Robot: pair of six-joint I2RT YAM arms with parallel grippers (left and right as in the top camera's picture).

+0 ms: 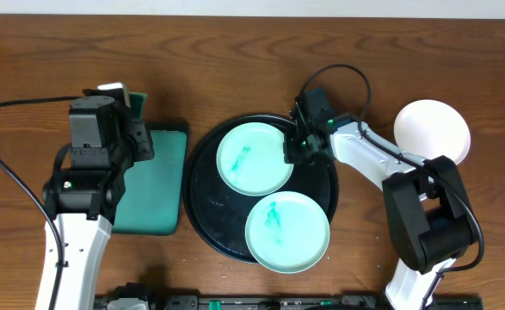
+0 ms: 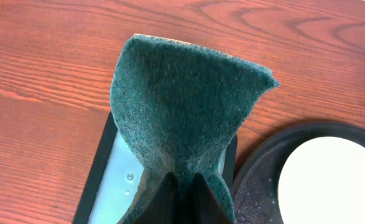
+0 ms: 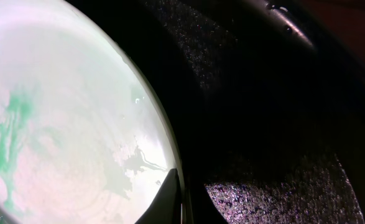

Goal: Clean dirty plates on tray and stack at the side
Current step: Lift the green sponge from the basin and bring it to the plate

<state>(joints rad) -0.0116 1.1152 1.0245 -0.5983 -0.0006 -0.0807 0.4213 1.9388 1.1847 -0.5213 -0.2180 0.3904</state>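
Note:
The black tray (image 1: 202, 200) holds two mint-green plates, both with teal smears: an upper one (image 1: 252, 159) and a lower one (image 1: 286, 231). A white plate (image 1: 432, 131) lies on the table to the right, off the tray. My right gripper (image 1: 296, 148) is shut on the upper plate's right rim; the right wrist view shows its fingers (image 3: 182, 199) pinching the rim of the smeared plate (image 3: 64, 124) over the tray (image 3: 263, 93). My left gripper (image 2: 181, 186) is shut on a dark green sponge (image 2: 182, 99), held above the rectangular tray.
A rectangular teal-green tray (image 1: 153, 181) lies left of the black tray; the left wrist view shows it wet with droplets (image 2: 110, 177). That view also shows the black tray's edge (image 2: 257, 186) and a plate (image 2: 331, 180). Black cables trail from both arms.

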